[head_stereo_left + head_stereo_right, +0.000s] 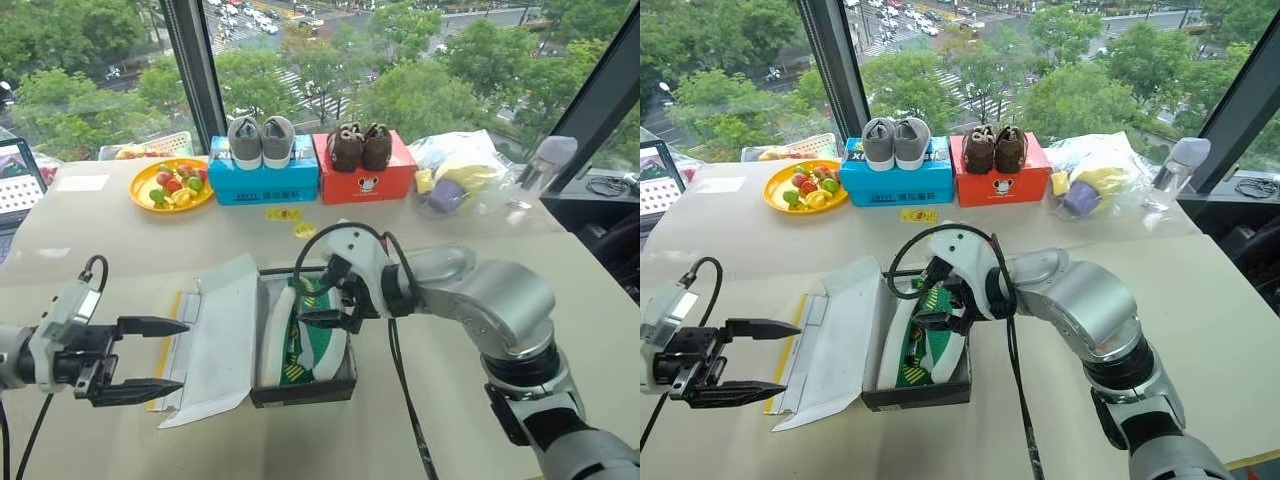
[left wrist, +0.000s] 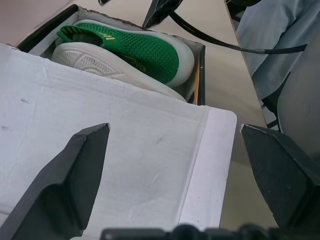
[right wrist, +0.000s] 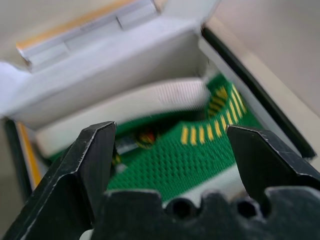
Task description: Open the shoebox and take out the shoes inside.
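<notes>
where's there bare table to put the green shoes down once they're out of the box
Bare table lies right of the shoebox, and between it and the blue box. The far edge is crowded: fruit plate, red box, bags.

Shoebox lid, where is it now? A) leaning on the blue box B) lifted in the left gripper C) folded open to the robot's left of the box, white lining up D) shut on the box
C: the lid lies flat beside the shoebox, white lining up, with the green shoes exposed inside.
</notes>
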{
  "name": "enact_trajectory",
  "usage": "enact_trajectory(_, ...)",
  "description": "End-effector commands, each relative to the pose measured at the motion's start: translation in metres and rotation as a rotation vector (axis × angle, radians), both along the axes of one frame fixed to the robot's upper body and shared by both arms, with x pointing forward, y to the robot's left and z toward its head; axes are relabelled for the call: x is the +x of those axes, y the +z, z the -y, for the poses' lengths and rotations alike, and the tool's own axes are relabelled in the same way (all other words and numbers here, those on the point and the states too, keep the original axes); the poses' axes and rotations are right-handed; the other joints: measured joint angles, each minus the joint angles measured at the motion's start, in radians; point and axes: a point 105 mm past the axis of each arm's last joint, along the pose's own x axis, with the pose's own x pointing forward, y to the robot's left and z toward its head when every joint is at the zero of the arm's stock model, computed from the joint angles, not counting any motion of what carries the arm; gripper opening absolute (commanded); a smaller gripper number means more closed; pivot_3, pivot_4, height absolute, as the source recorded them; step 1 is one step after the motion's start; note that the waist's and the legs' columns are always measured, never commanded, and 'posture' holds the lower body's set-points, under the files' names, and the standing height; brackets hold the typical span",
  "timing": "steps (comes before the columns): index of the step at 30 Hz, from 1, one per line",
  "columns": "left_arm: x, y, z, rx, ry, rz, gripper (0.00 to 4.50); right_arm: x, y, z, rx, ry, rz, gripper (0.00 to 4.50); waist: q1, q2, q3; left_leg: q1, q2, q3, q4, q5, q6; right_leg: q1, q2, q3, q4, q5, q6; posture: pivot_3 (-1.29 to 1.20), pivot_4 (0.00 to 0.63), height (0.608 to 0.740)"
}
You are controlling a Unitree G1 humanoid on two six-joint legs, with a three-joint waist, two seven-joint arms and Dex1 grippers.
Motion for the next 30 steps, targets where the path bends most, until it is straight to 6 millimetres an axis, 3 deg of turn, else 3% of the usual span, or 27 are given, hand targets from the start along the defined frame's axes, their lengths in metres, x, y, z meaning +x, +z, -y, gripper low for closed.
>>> enact_trajectory(1, 0.002, 0.005, -0.001, 0.021, -0.010, 0.027, 4.50, 0.019, -0.018, 0.008, -0.090, -0.051, 0.077, 4.23, 0.000, 0.000, 0.000, 0.000, 0.000, 0.000, 0.000, 0.000, 0.000, 0.000, 0.000, 0.000, 0.000, 0.000, 0.000, 0.00, 0.150, 0.731)
enact_trajectory(8, 0.002, 0.002, -0.003, 0.023, -0.001, 0.031, 4.50, 0.043, -0.054, 0.017, -0.288, -0.040, 0.193, 4.23, -0.002, -0.001, -0.001, 0.005, 0.000, 0.000, 0.001, -0.003, 0.005, 0.005, 0.000, 0.001, 0.000, 0.000, 0.000, 0.00, 0.150, 0.731)
enact_trajectory(11, 0.002, 0.002, -0.004, 0.022, 0.006, 0.031, 4.50, 0.043, -0.061, 0.015, -0.357, 0.006, 0.238, 4.23, 0.003, -0.002, -0.001, 0.013, 0.001, 0.000, 0.001, -0.002, 0.007, 0.011, 0.000, 0.001, 0.000, -0.005, 0.005, 0.00, 0.150, 0.731)
enact_trajectory(17, -0.001, 0.000, -0.003, 0.022, 0.010, 0.031, 4.50, 0.039, -0.077, 0.016, -0.475, 0.077, 0.252, 4.23, 0.006, -0.005, -0.004, 0.013, 0.001, 0.000, 0.001, 0.001, 0.006, 0.011, -0.001, 0.001, 0.002, -0.006, 0.000, 0.00, 0.150, 0.731)
enact_trajectory(22, -0.002, -0.001, -0.002, 0.018, 0.012, 0.035, 4.50, 0.038, -0.076, 0.006, -0.439, 0.087, 0.230, 4.23, 0.006, -0.007, -0.006, 0.013, 0.001, 0.000, 0.001, 0.001, 0.006, 0.011, -0.002, 0.001, 0.001, -0.006, 0.000, 0.00, 0.150, 0.731)
enact_trajectory(23, -0.002, -0.002, -0.002, 0.018, 0.012, 0.036, 4.50, 0.039, -0.076, 0.005, -0.434, 0.084, 0.229, 3.83, 0.006, -0.007, -0.006, 0.013, 0.001, 0.000, 0.001, 0.001, 0.006, 0.011, -0.002, 0.001, 0.001, -0.006, 0.000, 0.00, 0.150, 0.731)
enact_trajectory(25, -0.002, -0.002, -0.001, 0.017, 0.014, 0.038, 4.50, 0.043, -0.075, 0.004, -0.421, 0.067, 0.226, 3.66, 0.005, -0.007, -0.006, 0.014, 0.002, 0.000, 0.001, 0.001, 0.006, 0.011, -0.002, 0.001, 0.001, -0.006, -0.001, 0.00, 0.150, 0.731)
enact_trajectory(30, -0.002, -0.002, 0.000, 0.013, 0.016, 0.044, 4.50, 0.048, -0.074, 0.002, -0.400, 0.034, 0.224, 1.98, 0.004, -0.007, -0.006, 0.014, 0.002, 0.000, 0.001, 0.002, 0.004, 0.010, -0.001, 0.001, 0.002, -0.004, -0.003, 0.00, 0.150, 0.731)
